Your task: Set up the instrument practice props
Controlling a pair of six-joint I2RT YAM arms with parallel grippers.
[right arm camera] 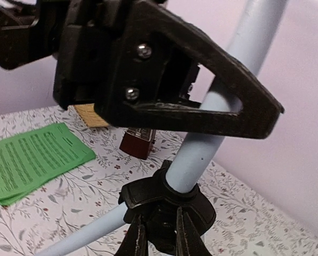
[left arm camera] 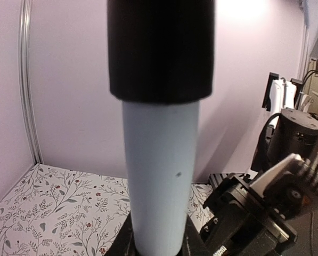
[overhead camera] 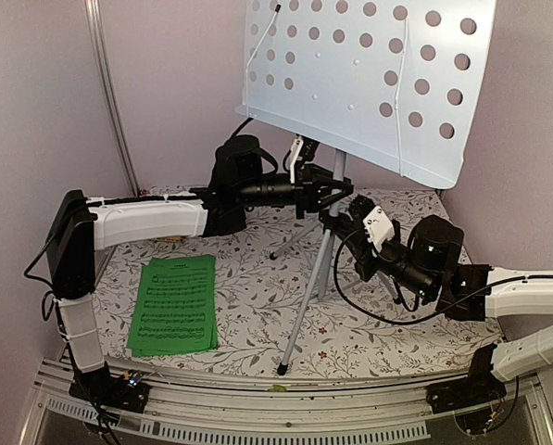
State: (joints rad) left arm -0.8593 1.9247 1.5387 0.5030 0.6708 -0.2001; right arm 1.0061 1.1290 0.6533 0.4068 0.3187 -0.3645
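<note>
Left gripper (overhead camera: 330, 190) is clamped on the pole of the stand (overhead camera: 350, 74), and right gripper (overhead camera: 343, 215) looks clamped just below it (crowded view). Pole runs upright, feet on the table (overhead camera: 257, 306). Booklet (overhead camera: 174, 304) lies flat front-left, long side pointing away, nearer the left arm, well apart from both.

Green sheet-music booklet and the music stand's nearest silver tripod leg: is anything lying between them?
Nothing. The top view shows only bare floral tablecloth between the green sheet-music booklet and that silver tripod leg.
</note>
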